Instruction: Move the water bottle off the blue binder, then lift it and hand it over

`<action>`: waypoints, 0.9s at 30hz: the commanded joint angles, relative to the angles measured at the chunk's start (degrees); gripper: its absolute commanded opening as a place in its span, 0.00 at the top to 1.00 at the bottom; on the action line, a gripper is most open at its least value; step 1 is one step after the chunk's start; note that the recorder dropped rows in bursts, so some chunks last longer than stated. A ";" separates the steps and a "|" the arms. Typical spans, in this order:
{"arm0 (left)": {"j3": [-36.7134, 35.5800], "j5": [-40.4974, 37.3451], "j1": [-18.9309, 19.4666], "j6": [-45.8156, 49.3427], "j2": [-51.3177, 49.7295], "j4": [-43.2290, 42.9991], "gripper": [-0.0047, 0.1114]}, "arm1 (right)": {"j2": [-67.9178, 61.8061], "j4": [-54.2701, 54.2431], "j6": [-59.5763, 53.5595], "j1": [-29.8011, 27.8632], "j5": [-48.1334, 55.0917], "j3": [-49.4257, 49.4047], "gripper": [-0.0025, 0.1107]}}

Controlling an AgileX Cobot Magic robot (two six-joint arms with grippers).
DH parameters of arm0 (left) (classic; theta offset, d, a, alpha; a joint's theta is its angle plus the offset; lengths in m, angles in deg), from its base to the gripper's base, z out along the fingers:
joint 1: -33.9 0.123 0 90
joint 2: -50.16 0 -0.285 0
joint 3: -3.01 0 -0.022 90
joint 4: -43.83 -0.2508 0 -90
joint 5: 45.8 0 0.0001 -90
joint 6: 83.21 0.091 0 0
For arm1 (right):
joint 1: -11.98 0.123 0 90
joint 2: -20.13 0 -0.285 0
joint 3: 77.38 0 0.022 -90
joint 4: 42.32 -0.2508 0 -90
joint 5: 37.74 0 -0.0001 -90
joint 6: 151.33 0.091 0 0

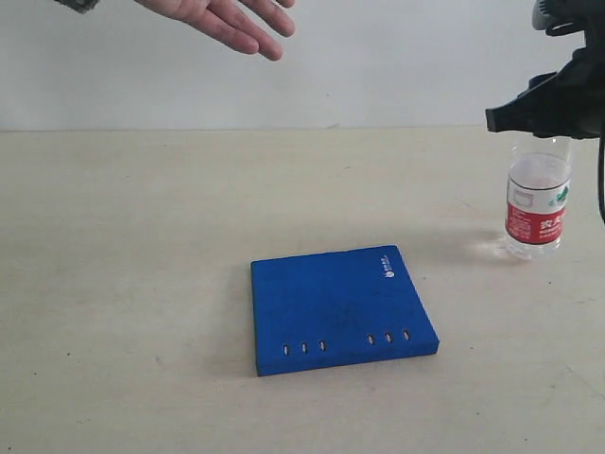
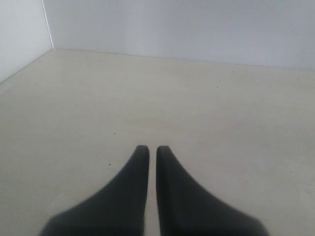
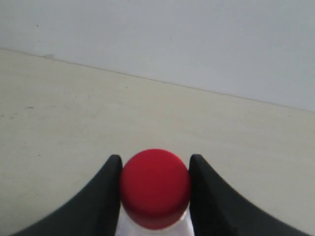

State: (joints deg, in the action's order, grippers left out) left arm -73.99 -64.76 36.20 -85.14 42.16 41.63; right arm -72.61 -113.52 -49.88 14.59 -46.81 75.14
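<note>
Well right of the blue binder, the water bottle stands on the table, right gripper clamped on its red cap. Clearing looks done; next, I judge, release, then lift the blue binder toward the person's hand far left. Left gripper: together, empty.

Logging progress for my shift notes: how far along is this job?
Done: the clear plastic red-capped water bottle stands on the table, off the flat deep-blue binder. In hand: the right claw grips its red cap. Left: lifting and handing over; a person's open hand hovers beyond.
</note>
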 commanded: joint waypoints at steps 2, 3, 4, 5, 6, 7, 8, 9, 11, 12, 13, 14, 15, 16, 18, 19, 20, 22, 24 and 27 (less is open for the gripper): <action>-0.22 0.76 -0.14 0.22 0.21 -0.25 0.91 | 0.33 1.11 0.70 -1.93 -1.20 0.03 0.98; -0.22 0.76 -0.14 0.22 0.21 -0.25 0.91 | 0.33 1.11 0.70 -2.03 -0.69 0.03 0.98; -0.22 0.76 -0.14 0.22 0.21 -0.25 0.91 | 0.33 1.11 0.70 -2.03 -0.56 0.03 0.98; -0.22 0.76 -0.14 0.22 0.21 -0.25 0.91 | 0.33 1.11 0.31 -2.03 -0.04 0.03 0.96; -0.22 0.76 -0.14 0.22 0.21 -0.25 0.91 | 0.33 1.23 0.04 -2.03 0.78 0.03 0.93; -0.22 0.76 -0.14 0.22 0.21 -0.25 0.91 | 0.33 1.23 0.06 -2.03 1.64 0.03 0.88; -0.22 0.76 -0.14 0.22 0.21 -0.25 0.91 | 0.33 1.23 0.06 -2.03 2.52 0.03 0.84; -0.22 0.76 -0.14 0.22 0.21 -0.25 0.91 | 0.33 1.23 0.06 -2.03 3.39 0.03 0.78; -0.22 0.76 -0.14 0.22 0.21 -0.25 0.91 | 0.33 1.23 -1.00 -2.03 4.19 0.03 0.67; -0.22 0.76 -0.14 0.22 0.21 -0.25 0.91 | 0.33 1.23 -1.20 -2.03 4.16 0.03 0.62; -0.22 0.76 -0.14 0.22 0.21 -0.25 0.91 | 0.33 1.23 -1.20 -2.03 4.16 0.03 0.59; -0.22 0.76 -0.14 0.22 0.21 -0.25 0.91 | 0.33 1.23 -1.20 -2.03 3.79 0.03 0.56; -0.22 0.76 -0.14 0.22 0.21 -0.25 0.91 | 0.33 1.23 -1.20 -2.03 3.26 0.03 0.55; -0.22 0.76 -0.14 0.22 0.21 -0.25 0.91 | 0.33 1.23 -1.20 -2.03 2.71 0.03 0.53; -0.22 0.76 -0.14 0.22 0.21 -0.25 0.91 | 0.44 1.23 -1.45 -2.03 1.58 0.03 0.52; -0.22 0.76 -0.14 0.22 0.21 -0.25 0.91 | 0.57 1.23 -1.44 -2.03 1.09 0.14 0.53; -0.22 0.76 -0.14 0.22 0.21 -0.25 0.91 | 0.73 1.23 -1.44 -2.03 0.86 0.25 0.52; -0.22 0.76 -0.14 0.22 0.21 -0.25 0.91 | 1.79 1.23 -1.72 -2.03 0.72 0.75 0.52; -0.22 0.76 -0.14 0.22 0.21 -0.25 0.91 | 2.96 1.23 -2.70 -2.03 0.72 1.35 0.52; -0.22 0.76 -0.14 0.22 0.21 -0.25 0.91 | 5.15 1.45 -3.43 -2.03 0.43 2.43 0.52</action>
State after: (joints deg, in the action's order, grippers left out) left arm -73.99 -64.76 36.20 -85.14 42.16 41.63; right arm -69.67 -112.68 -52.33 12.82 -45.75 76.43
